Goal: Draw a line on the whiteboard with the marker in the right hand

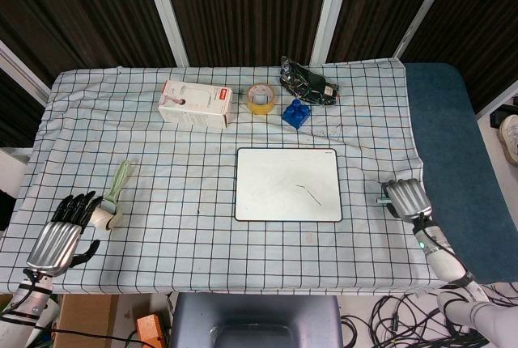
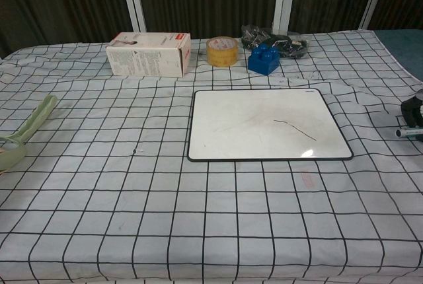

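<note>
Both hands sit apart from whiteboard.

Both views are bright and evenly lit from overhead, so the checked cloth on the counter reads crisply and shadows stay short and soft, pooling just beside the cardboard box and blue block. A small patch of glare sits at the near right corner of the whiteboard in the chest view. The dark panels behind the counter swallow detail, and focus is sharp with no motion blur.
</note>
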Controlling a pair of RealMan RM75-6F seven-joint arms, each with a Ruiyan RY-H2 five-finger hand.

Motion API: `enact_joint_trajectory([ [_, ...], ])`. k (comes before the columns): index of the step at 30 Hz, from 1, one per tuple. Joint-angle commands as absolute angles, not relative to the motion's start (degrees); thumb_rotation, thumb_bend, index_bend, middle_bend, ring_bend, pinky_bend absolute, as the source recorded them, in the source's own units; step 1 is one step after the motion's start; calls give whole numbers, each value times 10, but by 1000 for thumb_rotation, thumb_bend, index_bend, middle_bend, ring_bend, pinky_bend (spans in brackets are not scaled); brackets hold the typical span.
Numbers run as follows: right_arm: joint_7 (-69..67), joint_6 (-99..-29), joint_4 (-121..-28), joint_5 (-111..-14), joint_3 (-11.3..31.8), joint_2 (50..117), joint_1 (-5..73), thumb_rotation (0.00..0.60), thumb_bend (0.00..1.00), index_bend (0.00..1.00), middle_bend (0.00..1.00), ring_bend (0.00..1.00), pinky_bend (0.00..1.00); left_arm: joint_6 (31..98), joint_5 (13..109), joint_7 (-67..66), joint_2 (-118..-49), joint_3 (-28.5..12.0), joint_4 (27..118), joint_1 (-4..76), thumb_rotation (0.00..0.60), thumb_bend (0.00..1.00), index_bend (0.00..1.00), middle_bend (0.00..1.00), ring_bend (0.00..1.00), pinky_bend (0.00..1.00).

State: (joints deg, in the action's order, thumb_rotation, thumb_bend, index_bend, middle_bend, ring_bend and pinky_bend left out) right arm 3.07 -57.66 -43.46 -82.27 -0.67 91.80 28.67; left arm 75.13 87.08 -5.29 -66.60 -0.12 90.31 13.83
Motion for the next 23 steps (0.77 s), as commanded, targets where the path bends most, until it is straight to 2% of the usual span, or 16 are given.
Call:
enact_joint_trajectory([
  [1,6,-586,-463,-831,-10,897,279,600,369,413,402,419,634,753,872,-53,-665,0,904,137,600,365,0,0,0,26],
  [3,-7,-601,-491,-835,-9,880,273,600,368,316,354,386,633,756,873,-52,-665,0,905,136,600,364,0,0,0,26],
  [7,-22,-663,-590,-835,-1,826,241,600,368,193,270,327,597,763,877,-50,-663,1,907,133,600,365,0,0,0,26],
  [10,21,-698,-692,-802,2,769,198,600,368,84,131,185,442,770,881,-48,-661,2,907,131,600,365,0,0,0,26],
  [12,98,-747,-785,-757,5,723,151,600,368,19,43,80,293,775,884,-47,-660,3,908,128,600,365,0,0,0,26],
  [14,142,-839,-844,-741,15,707,102,600,367,7,13,40,215,776,884,-46,-660,3,907,127,600,365,0,0,0,26],
  [16,159,-879,-858,-743,18,704,82,600,365,19,13,32,178,777,884,-45,-659,3,907,127,600,365,0,0,0,26],
  [21,136,-888,-873,-749,21,689,71,600,363,20,13,18,119,779,886,-45,-659,2,907,127,600,364,0,0,0,26],
  [23,134,-842,-870,-740,16,680,82,600,363,16,13,16,115,779,886,-50,-661,2,908,126,600,365,0,0,0,26],
])
